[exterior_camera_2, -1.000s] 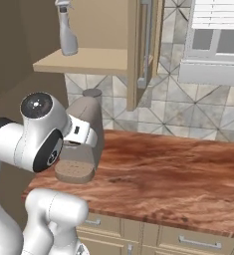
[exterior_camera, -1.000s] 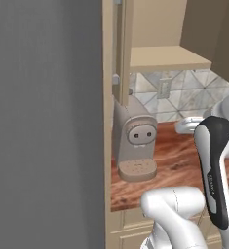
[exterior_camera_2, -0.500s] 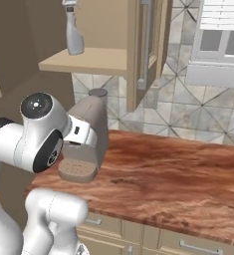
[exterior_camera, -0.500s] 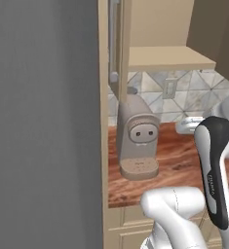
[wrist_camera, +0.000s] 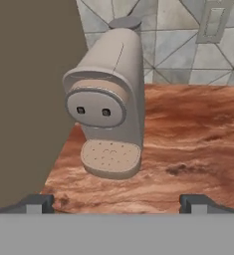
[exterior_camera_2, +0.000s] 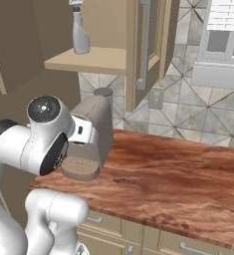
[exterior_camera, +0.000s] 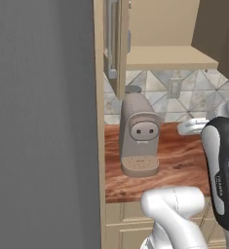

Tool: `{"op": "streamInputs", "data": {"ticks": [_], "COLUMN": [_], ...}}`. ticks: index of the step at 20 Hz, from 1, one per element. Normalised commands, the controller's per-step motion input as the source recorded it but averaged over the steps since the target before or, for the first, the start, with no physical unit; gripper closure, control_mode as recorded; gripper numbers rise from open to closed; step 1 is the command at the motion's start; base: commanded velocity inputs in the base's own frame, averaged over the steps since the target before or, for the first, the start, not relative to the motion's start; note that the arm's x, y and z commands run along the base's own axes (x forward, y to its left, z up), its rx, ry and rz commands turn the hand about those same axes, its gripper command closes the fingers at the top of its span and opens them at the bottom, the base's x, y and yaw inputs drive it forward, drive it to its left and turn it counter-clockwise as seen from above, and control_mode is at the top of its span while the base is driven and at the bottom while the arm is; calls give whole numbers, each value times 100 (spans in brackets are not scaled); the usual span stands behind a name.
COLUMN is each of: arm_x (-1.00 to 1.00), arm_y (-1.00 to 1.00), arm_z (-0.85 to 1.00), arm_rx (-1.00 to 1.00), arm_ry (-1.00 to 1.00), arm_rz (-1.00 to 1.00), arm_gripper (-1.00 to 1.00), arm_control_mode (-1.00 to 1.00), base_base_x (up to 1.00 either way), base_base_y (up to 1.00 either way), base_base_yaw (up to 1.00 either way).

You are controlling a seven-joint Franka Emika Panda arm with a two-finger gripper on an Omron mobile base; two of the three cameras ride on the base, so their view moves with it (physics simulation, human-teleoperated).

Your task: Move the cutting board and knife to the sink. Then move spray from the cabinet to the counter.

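Left base view: a taupe coffee machine (exterior_camera: pixel 138 141) stands on the counter (exterior_camera: pixel 184 163) under the open cabinet (exterior_camera: pixel 160 56).

Right base view: the spray (exterior_camera_2: pixel 80 30) stands on the cabinet's shelf (exterior_camera_2: pixel 91 60) — well above the hand, which is visible at the arm's end here.

Hand view: the gripper (wrist_camera: pixel 116 203) hangs empty, fingertips (wrist_camera: pixel 36 203) wide apart; the coffee machine sits just ahead and slightly left of it.
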Motion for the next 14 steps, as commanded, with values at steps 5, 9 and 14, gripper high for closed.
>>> {"op": "streamInputs", "data": {"ticks": [5, 9, 14], "arm_x": [0, 0, 0], "arm_y": [19, 36, 10], "arm_z": [9, 16, 49], "arm_rx": [-10, -14, -6], "arm_ry": [-10, -6, -9], "arm_rz": [11, 0, 0], "arm_gripper": [-100, -100, -100], "arm_control_mode": [-100, -100, -100], "base_base_x": [0, 0, 0], "base_base_y": [0, 0, 0], "base_base_yaw": [0, 0, 0]}}
